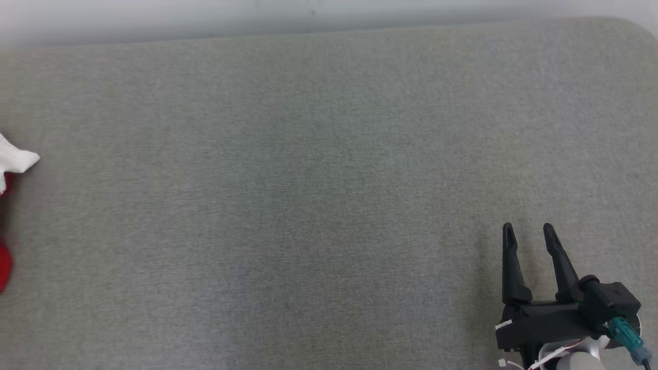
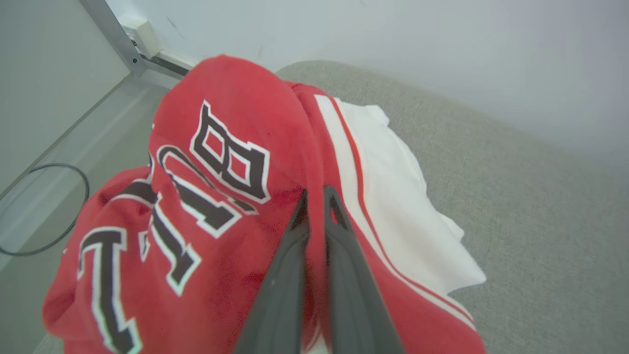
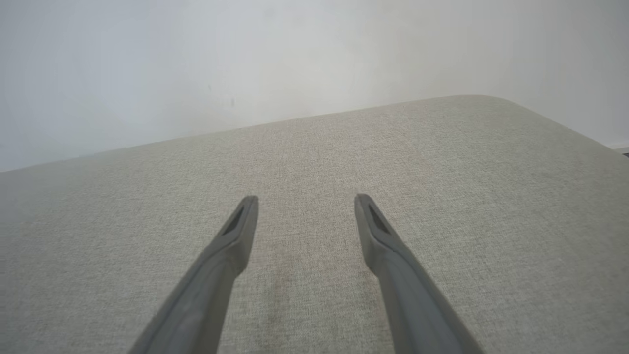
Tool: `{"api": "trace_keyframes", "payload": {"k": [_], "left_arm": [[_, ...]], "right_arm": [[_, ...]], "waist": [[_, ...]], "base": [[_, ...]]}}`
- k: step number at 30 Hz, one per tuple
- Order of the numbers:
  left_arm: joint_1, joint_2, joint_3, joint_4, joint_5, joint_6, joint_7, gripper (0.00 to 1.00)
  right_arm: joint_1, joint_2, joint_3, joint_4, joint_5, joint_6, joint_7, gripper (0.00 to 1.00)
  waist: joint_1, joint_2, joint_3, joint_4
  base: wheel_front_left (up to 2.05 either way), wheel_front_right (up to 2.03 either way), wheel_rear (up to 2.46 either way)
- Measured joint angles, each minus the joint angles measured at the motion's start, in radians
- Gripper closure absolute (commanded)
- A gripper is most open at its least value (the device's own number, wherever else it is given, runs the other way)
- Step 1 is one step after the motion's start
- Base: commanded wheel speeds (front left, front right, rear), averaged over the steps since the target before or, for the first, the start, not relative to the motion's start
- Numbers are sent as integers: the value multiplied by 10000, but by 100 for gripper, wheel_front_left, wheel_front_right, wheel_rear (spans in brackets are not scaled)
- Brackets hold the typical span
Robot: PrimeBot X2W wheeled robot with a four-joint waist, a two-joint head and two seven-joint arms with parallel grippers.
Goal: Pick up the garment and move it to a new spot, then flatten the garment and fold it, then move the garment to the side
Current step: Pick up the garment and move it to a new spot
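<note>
The left gripper is pinching a fold of the jersey, its jaws nearly together on the red cloth beside the white, red-striped panel. The jersey is lying bunched at the left side of the grey table. The right gripper is hovering with its jaws wide apart over bare table at the near right.

1. Head view's left edge cuts off the garment: a white corner, blurred red scraps.
2. Folds break up its lettering; I can't read it.
3. Cloth covers my left gripper fingers' inner faces.
</note>
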Motion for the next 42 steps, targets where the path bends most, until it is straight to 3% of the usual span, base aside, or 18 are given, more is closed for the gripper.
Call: {"api": "trace_keyframes", "payload": {"k": [9, 19, 27, 42], "left_arm": [[-898, -297, -836, -1383, -393, -151, -1523, 100], [-1582, -650, -2464, -4623, -1785, -194, -1475, 100], [-1783, -1114, -3110, -6541, -2243, -194, -1101, 100], [-1108, -3313, -4665, -9122, -2451, 278, -654, 100]], "right_arm": [[271, -6, 31, 111, -15, 0, -2, 0], [577, -2, 178, 211, 176, 0, -2, 0], [618, -4, 194, 255, 293, 0, -2, 0], [648, -6, 261, 322, 612, 0, 0, 0]], "waist": [[-1, -1, -651, 517], [-2, -2, -1333, 686], [-1, -2, -1452, 181], [0, -1, -1365, -1293]], "base": [[0, 0, 0], [0, 0, 0], [0, 0, 0], [0, 0, 0]]}}
